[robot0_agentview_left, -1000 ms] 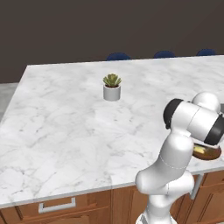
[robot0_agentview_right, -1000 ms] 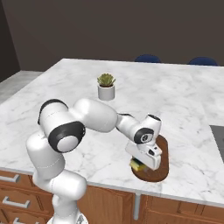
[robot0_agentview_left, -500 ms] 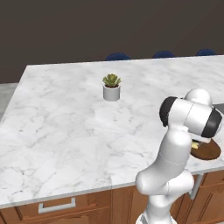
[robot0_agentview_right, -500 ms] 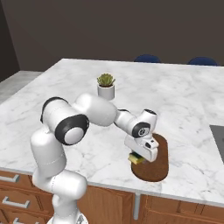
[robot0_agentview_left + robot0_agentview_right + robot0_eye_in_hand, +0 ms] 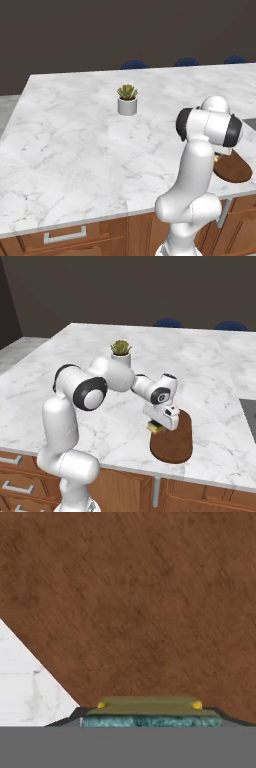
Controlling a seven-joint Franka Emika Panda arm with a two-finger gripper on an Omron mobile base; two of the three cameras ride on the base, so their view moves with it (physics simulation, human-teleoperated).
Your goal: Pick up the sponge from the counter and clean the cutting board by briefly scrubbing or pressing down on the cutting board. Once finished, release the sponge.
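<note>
The dark reddish-brown cutting board [image 5: 176,440] lies near the counter's [image 5: 100,406] front edge, and its end shows past the arm [image 5: 234,169]. My gripper [image 5: 158,426] points down over the board's left edge, shut on the sponge [image 5: 156,428], a small yellow and green block. In the hand view the sponge [image 5: 150,710] sits at the bottom, with the board's wood grain [image 5: 150,602] very close behind it and a wedge of white counter [image 5: 25,687] at the left. The fingertips are hidden by the sponge. I cannot tell whether the sponge touches the board.
A small potted plant [image 5: 127,99] in a white pot stands mid-counter, well behind the board, also seen behind the arm [image 5: 120,350]. A dark sink edge [image 5: 248,418] lies right of the board. Blue chair backs [image 5: 134,64] line the far side.
The hand with the sponge has slid a little left and away over the board, toward its left edge. The arm's elbow has swung with it. Board and plant stay put.
</note>
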